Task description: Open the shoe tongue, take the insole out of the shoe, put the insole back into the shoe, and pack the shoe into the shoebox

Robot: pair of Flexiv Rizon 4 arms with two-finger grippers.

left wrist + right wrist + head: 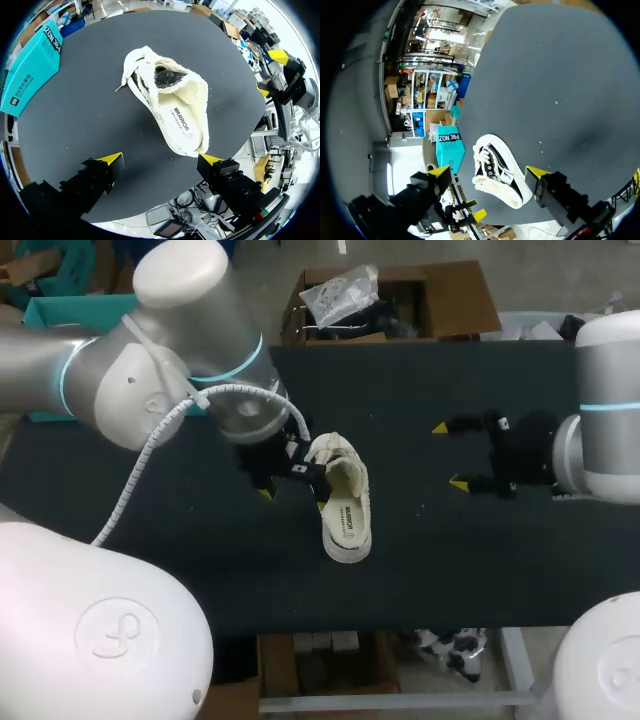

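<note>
Left gripper (161, 160) spread wide, cream shoe (150, 85) ahead; printed insole (179, 127) inside; right gripper (450, 454) spread, well apart.

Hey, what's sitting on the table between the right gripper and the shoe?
Nothing. In the head view, only bare black table lies between the right gripper and the shoe.

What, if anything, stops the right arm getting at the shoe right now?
Probably nothing, so likely yes. Only bare table lies between the open right pincer and the shoe. The left pincer is open close by the shoe's far side, which could crowd a grasp there.
</note>
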